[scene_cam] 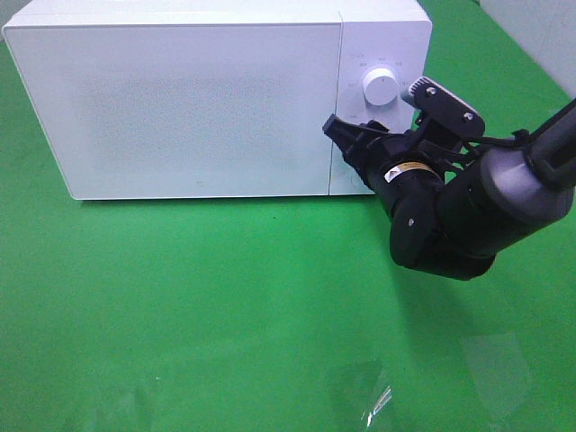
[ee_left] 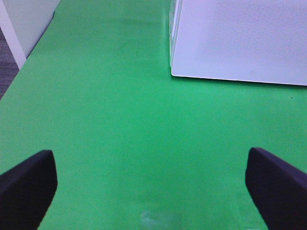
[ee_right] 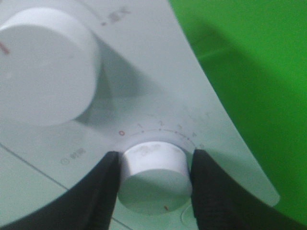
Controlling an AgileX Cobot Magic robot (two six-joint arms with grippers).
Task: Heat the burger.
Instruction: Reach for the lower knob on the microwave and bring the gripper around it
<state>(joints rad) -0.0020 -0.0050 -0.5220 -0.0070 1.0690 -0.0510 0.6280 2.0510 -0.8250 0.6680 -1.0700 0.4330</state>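
Gripping item: right gripper [ee_right: 156, 163], two black fingers [ee_right: 98, 191] closed on the lower knob [ee_right: 153, 175], one finger touching each side of it.

Lower knob: one, white, short smooth cylinder, set in the control panel [ee_right: 158, 67]. A printed arc of ticks ran round its upper edge, with a red 0 and grey numerals after it.

Upper knob [ee_right: 43, 67]: one, white, round, larger in the wrist view, with a thin red mark on its face; apart from the fingers.

Microwave [scene_cam: 198, 108]: one, white, box-shaped, matte. Its door [scene_cam: 180, 117] was shut and opaque, with a faint dotted field; contents were not visible.

Burger: seen in no view; whether it sat behind the shut door could not be told.

Left gripper [ee_left: 151, 179]: jaws spread wide, nothing between them, two dark rounded fingers [ee_left: 29, 184] above bare cloth, well apart from the microwave's corner.

Cloth [scene_cam: 225, 306]: one, green, flat, smooth, under the microwave and both arms.

Count: two grippers, two knobs, one microwave.
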